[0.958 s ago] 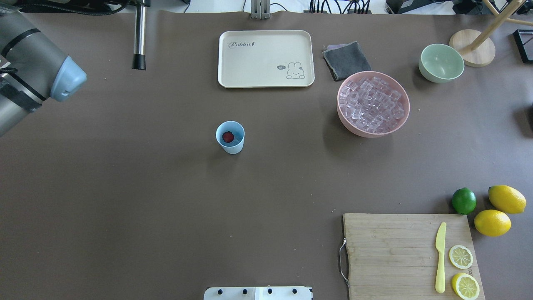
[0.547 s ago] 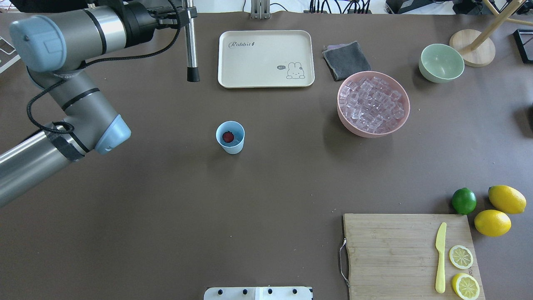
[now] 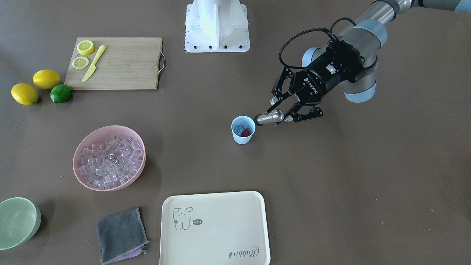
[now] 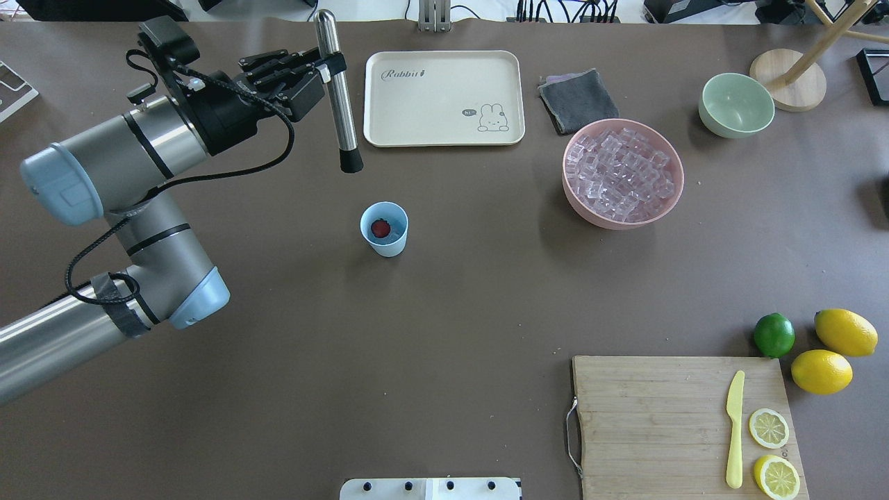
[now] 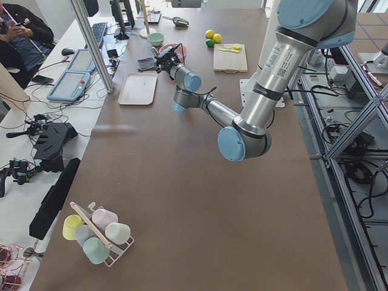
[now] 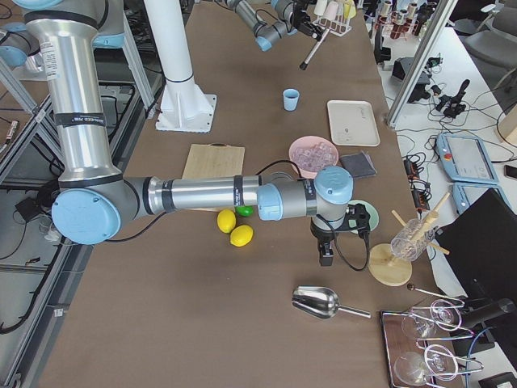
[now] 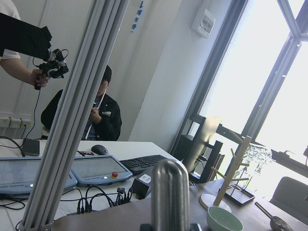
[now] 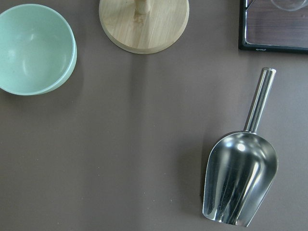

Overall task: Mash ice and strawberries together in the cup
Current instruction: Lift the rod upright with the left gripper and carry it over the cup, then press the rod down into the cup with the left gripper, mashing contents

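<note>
Your left gripper (image 4: 328,66) has its jaws clamped on the upper part of a steel masher (image 4: 339,104). The grip sits high on the rod, which leaves the long lower length and the black tip free to reach into something deep. The rod hangs in the air, tilted, with the black end pointing down and toward the cup (image 4: 389,247). The tip is near the cup but not over its mouth, so I judge this to be the approach rather than the pressing.

The cup stands upright in the middle of the table, apart from everything else, which gives you room to come in from above. Inside it lie the strawberry (image 4: 380,228) and at least one piece of ice (image 3: 238,129) beside it. The rest of the cubes fill the pink bowl (image 4: 583,212), well away to the robot's right.

Your right gripper (image 6: 325,255) is parked far off, above the metal scoop (image 8: 239,183) and the green bowl (image 8: 29,48). I cannot tell whether its jaws are open or closed.

Nothing steadies the cup, so a tilted push could tip it over.
</note>
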